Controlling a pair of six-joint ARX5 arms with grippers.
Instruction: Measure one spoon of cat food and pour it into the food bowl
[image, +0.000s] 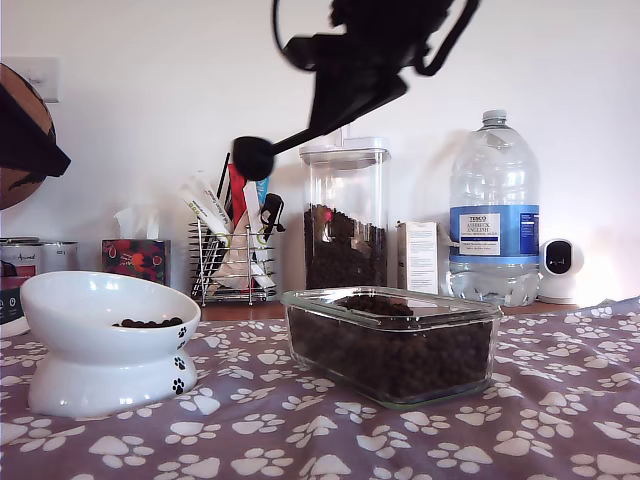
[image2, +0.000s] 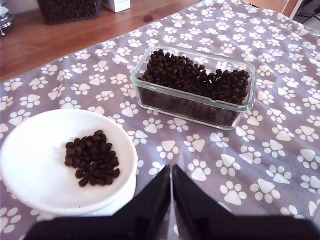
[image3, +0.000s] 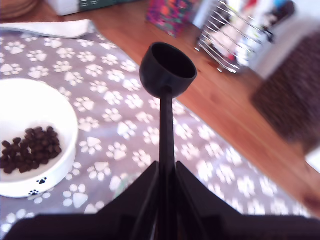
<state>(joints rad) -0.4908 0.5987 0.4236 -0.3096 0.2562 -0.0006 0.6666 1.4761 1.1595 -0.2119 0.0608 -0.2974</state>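
Note:
The black spoon (image: 253, 157) hangs high in the air, and my second gripper (image: 350, 95) is shut on its handle (image3: 166, 130). Its cup (image3: 167, 70) looks empty and is above the table between the food bowl and the wire rack. The white food bowl (image: 100, 345) stands at the exterior view's left with a small heap of cat food (image2: 92, 157) inside it. My first gripper (image2: 171, 185) hovers shut, holding nothing, above the near side of the bowl (image2: 30, 150).
A clear glass dish (image: 390, 345) full of kibble sits mid-table on the paw-print cloth. Behind it stand a tall kibble jar (image: 345, 215), a wire rack of sticks (image: 235, 255), a tissue box (image: 135, 258) and a big water bottle (image: 493, 215).

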